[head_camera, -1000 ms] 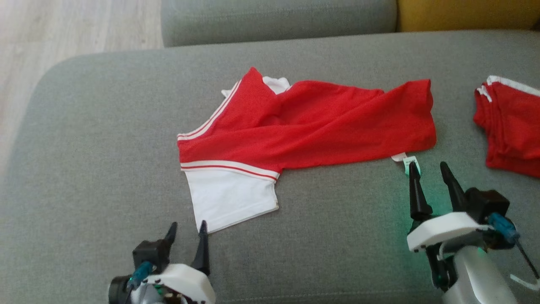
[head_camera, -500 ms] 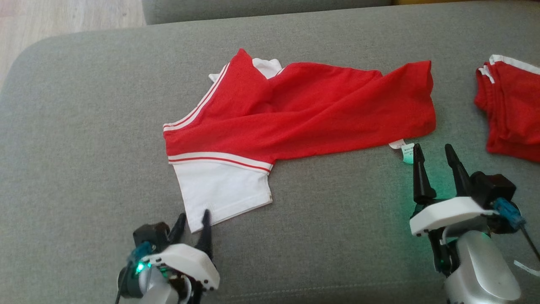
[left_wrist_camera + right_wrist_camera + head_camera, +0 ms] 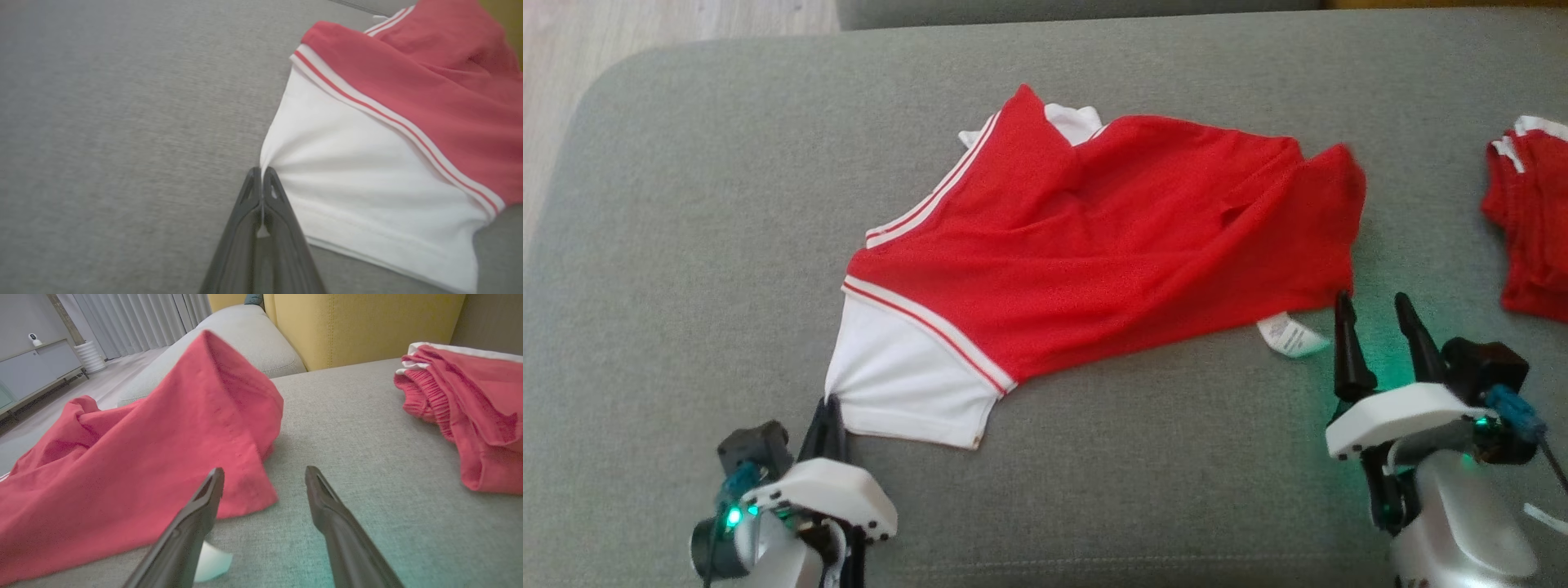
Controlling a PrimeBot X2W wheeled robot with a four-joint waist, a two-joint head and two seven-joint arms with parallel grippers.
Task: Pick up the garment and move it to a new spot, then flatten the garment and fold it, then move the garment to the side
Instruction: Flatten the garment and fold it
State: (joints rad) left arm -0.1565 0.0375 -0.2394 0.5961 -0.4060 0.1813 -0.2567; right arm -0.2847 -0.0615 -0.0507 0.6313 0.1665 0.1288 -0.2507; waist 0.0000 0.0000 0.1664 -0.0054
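Note:
The garment (image 3: 1094,245) is a red shirt with white striped sleeves, lying rumpled on the grey sofa seat (image 3: 686,245). My left gripper (image 3: 827,408) is shut on the corner of its white sleeve (image 3: 367,179), and the cloth puckers toward the pinch. In the left wrist view the left gripper (image 3: 261,173) has both fingers pressed together on the sleeve edge. My right gripper (image 3: 1372,306) stands open just below the shirt's lower right corner, beside its white care label (image 3: 1290,336). In the right wrist view the right gripper (image 3: 264,473) has its fingers spread at the red hem (image 3: 229,457).
A second red garment (image 3: 1531,220) with white trim lies at the seat's right edge, also seen as red shorts (image 3: 470,412). A yellow cushion (image 3: 359,322) and grey backrest stand behind. Wood floor (image 3: 572,49) lies beyond the seat's left edge.
My left gripper has closed on the white sleeve corner, and the sleeve now lies further left. The head camera shifted. The right gripper stays open near the label.

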